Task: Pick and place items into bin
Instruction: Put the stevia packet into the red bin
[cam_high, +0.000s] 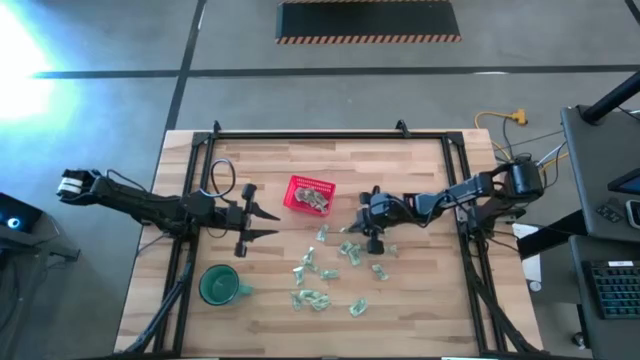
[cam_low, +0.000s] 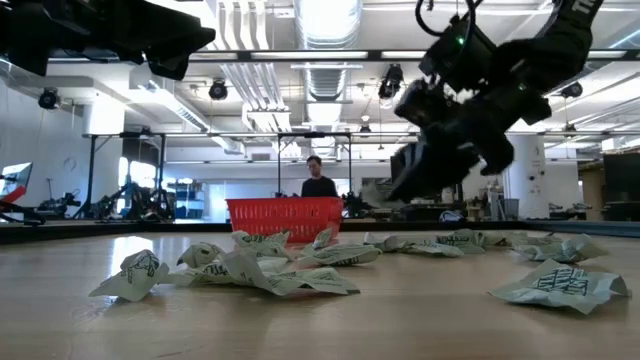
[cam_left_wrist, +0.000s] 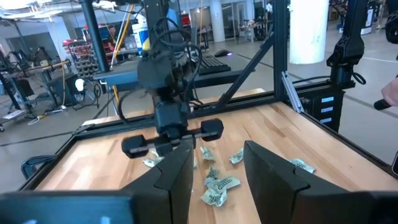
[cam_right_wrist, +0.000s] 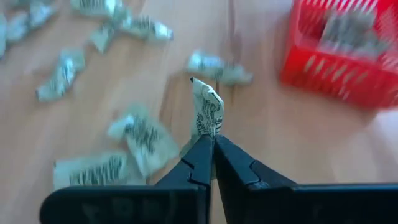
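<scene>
The work surface is a pale butcher-block wooden bench (cam_high: 420, 300) framed by a black metal rail (cam_high: 330, 134), standing on a grey concrete floor with a hazard-striped mat (cam_high: 368, 20) beyond its far edge. The red mesh basket (cam_high: 309, 195) sits near the bench centre, toward the far edge, and already holds several wrapped pieces. The remaining wrapped pieces (cam_high: 312, 297) lie scattered between the basket and the near edge. A green mug (cam_high: 218, 285) stands near the near-left corner. The right gripper (cam_right_wrist: 211, 146) is clamped together on one wrapped piece (cam_right_wrist: 206, 112), raised above the bench just right of the basket. The left gripper (cam_high: 272, 224), fingers apart, hovers left of the basket. The low view shows an open workshop with ceiling ducts and a person (cam_low: 318, 180) standing behind the bench.
</scene>
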